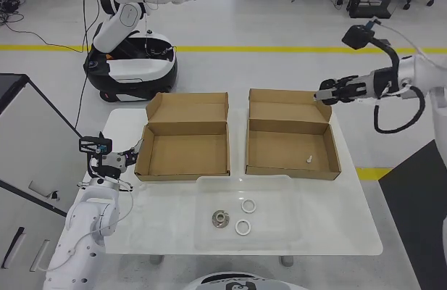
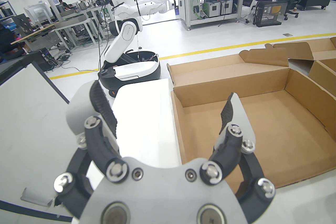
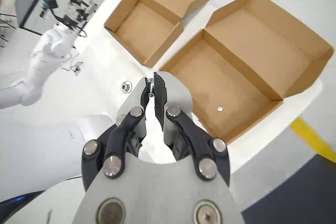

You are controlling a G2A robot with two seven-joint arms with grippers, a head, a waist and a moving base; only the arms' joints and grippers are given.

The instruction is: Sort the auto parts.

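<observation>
My right gripper (image 1: 322, 93) hangs above the far right corner of the right cardboard box (image 1: 281, 154), shut on a small metal bolt (image 3: 150, 86) that shows between its fingertips. A small nut (image 1: 308, 157) lies on that box's floor, also seen as the nut (image 3: 220, 109). The left cardboard box (image 1: 185, 152) holds nothing. My left gripper (image 1: 129, 156) hangs well above the table by that box's left wall, open with nothing in it, as the left gripper (image 2: 164, 93) shows. A clear tray (image 1: 275, 183) in front of the boxes holds a flanged metal nut (image 1: 220, 217) and two white rings (image 1: 248, 206) (image 1: 243, 228).
Both boxes have their lids folded back toward the table's far edge. Another white robot on a dark base (image 1: 132, 61) stands beyond the far left corner. A black-framed panel (image 1: 20, 130) lies left of the table.
</observation>
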